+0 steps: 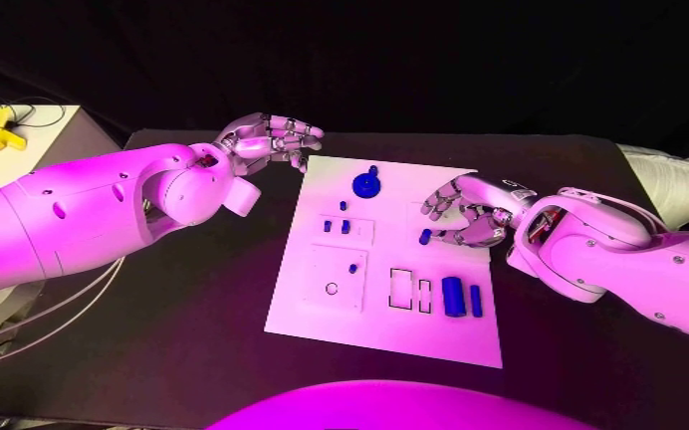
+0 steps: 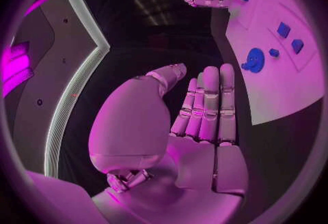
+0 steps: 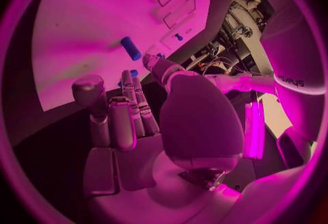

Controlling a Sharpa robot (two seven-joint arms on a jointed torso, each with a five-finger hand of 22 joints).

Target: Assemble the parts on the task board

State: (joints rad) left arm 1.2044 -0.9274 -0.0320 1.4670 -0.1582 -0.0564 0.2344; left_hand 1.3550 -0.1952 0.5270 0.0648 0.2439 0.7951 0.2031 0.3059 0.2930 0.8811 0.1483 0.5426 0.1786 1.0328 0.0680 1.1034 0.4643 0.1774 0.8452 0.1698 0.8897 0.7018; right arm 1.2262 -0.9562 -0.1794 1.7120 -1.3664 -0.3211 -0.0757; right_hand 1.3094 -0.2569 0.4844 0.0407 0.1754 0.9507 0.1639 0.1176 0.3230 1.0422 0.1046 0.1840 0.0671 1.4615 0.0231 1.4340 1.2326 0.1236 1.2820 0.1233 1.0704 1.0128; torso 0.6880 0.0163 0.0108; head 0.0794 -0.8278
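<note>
Task board (image 1: 319,301) holds blue parts (image 1: 454,296) (hands apart).

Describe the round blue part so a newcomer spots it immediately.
Find the white task board mid-table. Near its far edge lies the round blue gear, on the side nearer the left hand. It alone is a disc; the other blue parts are small blocks or cylinders.

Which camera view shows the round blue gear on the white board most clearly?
The left wrist view shows the gear best: its toothed rim is plain and nothing covers it. The head view shows it small, near the far edge of the board. In the right wrist view I cannot make it out.
</note>
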